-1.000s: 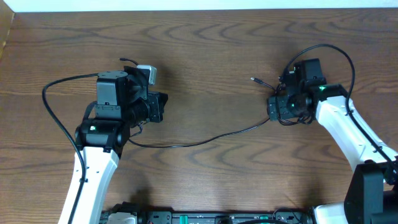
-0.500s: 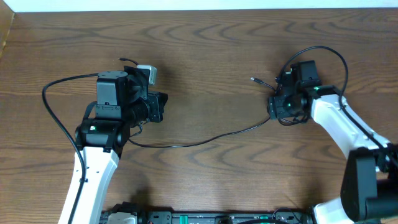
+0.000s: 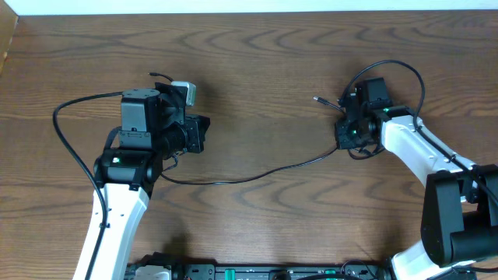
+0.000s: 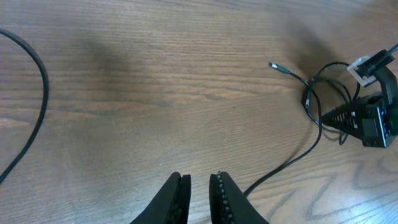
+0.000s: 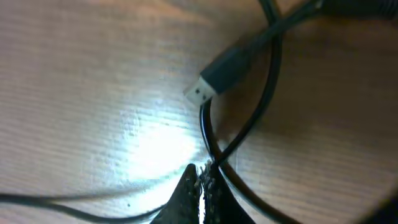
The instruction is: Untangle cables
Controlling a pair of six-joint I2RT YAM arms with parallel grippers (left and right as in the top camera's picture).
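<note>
Spreading across the overhead view, the table (image 3: 257,47) is showing a brown, matte wood-grain surface with long wavy bands. The left arm (image 3: 117,202) and the right arm (image 3: 424,152), both with smooth white shells and black joint blocks, are reaching in from the near edge, well apart. The left gripper (image 4: 199,183) is hanging above bare wood, its ribbed black jaws sitting almost together, with only a thin slit between them and nothing visible in it. The right gripper (image 5: 199,180) is sitting low at the table surface, its tapered tips clenched on the black cord (image 3: 249,177) where two strands are crossing. That cord, thin, round and glossy, is lying on the table in a shallow curve from beside the left arm to a small loop at the right gripper. Its plug (image 5: 214,78), a small dark rectangular block with a pale end, is lying flat just beyond the tips.
</note>
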